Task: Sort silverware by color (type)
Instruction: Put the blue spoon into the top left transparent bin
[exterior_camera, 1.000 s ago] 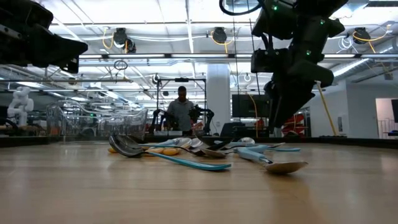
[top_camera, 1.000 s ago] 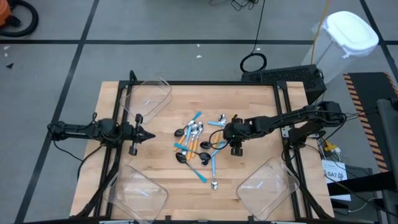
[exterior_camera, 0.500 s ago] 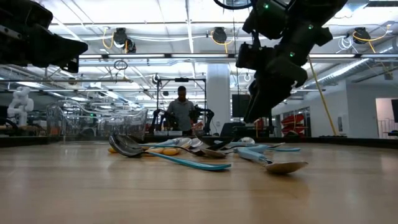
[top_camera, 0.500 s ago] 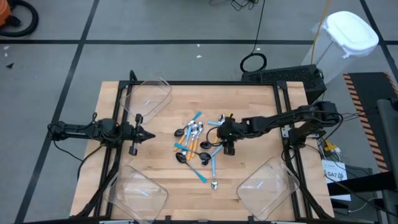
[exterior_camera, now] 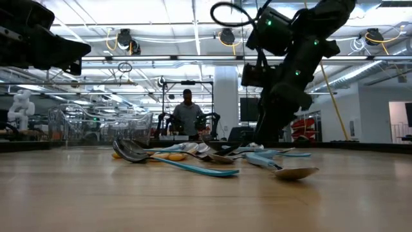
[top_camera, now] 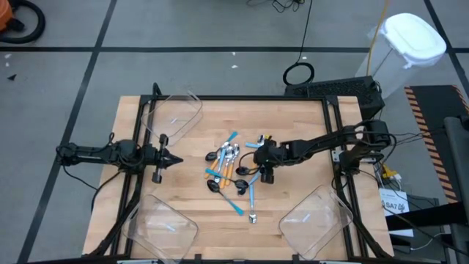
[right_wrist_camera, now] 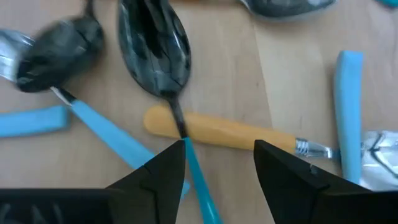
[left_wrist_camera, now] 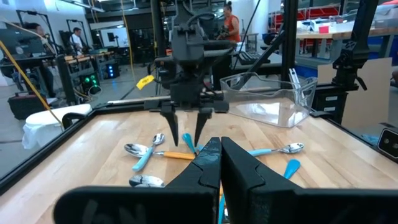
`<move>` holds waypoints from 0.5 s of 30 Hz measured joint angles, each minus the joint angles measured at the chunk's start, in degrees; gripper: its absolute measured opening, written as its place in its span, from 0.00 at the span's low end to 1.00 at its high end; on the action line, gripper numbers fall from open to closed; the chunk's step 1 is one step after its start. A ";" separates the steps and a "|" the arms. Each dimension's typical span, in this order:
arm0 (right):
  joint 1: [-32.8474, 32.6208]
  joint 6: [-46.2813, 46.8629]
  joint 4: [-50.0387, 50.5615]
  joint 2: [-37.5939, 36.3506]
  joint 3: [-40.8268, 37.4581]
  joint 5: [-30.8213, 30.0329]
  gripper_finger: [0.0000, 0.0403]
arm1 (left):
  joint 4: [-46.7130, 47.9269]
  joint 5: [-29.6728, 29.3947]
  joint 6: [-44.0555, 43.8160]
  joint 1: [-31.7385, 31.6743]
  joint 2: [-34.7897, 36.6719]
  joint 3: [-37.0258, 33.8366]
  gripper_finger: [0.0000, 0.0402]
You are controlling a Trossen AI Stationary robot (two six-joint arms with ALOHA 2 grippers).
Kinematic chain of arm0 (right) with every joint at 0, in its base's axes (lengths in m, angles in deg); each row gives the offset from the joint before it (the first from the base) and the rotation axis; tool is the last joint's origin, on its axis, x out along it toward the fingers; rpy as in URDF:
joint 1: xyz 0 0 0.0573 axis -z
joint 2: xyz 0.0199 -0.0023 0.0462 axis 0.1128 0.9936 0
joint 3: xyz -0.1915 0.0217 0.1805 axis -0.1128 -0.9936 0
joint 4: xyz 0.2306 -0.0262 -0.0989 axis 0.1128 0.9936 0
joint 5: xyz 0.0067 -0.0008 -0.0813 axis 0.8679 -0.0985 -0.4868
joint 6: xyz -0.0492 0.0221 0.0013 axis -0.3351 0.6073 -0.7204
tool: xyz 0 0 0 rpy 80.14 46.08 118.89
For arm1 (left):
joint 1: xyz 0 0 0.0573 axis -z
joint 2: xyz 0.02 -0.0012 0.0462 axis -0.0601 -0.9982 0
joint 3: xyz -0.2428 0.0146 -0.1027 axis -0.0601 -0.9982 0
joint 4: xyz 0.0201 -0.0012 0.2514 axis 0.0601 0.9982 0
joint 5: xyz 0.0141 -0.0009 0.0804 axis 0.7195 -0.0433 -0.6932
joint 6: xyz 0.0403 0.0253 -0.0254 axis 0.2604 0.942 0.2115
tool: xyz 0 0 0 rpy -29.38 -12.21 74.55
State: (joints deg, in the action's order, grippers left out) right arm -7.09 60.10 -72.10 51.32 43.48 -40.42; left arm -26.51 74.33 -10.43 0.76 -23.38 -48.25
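Spoons point(top_camera: 236, 163) lie in a loose heap at the middle of the wooden table point(top_camera: 190, 187) in the high view, silver and black bowls mixed with light-blue and orange handles, one blue-handled spoon point(top_camera: 251, 202) trailing toward the lower centre of the frame. The right gripper point(top_camera: 258, 158) sits over the right edge of that heap, its arm reaching in from the right side of the picture, while the left gripper point(top_camera: 178, 160) waits at centre left, well apart from the cutlery, its fingers pressed together. Clear plastic bins stand at three corners: one at upper left point(top_camera: 176, 115), one at lower left point(top_camera: 163, 229), one at lower right point(top_camera: 315, 218). In the low view the spoons point(exterior_camera: 193, 153) stretch across the middle of the frame, and the right gripper point(exterior_camera: 265, 140) hangs down just behind them at centre right; a person point(exterior_camera: 187, 116) stands in the room beyond. The left wrist view shows the left gripper's closed fingers point(left_wrist_camera: 219, 163) at bottom centre, with the right gripper point(left_wrist_camera: 185, 132) at upper centre, its two fingers spread above the spoons point(left_wrist_camera: 163, 153), and a clear bin point(left_wrist_camera: 267, 99) to its right. The right wrist view looks straight down past the parted fingers point(right_wrist_camera: 163, 169) at a black-bowled spoon with a blue handle point(right_wrist_camera: 155, 43), whose neck lies across an orange handle point(right_wrist_camera: 224, 132) between the two tips; nothing is clamped.
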 joint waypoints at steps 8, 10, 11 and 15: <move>-0.21 2.14 -0.07 2.06 -0.02 0.03 0.46 | 0.15 0.02 -1.03 0.00 0.00 0.01 0.02; -0.21 2.20 -0.36 2.03 -0.02 0.03 0.46 | 0.17 0.02 -1.03 0.00 0.01 0.02 0.02; -0.25 2.21 -0.25 2.05 -0.02 0.04 0.46 | 0.18 0.02 -1.03 0.00 -0.01 0.02 0.02; -0.25 2.22 -0.14 2.05 -0.04 0.09 0.43 | 0.22 0.02 -1.02 0.00 0.01 0.02 0.02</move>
State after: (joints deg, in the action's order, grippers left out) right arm -7.34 62.32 -72.24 53.37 43.44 -40.33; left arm -26.30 74.35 -11.45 0.76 -23.37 -48.23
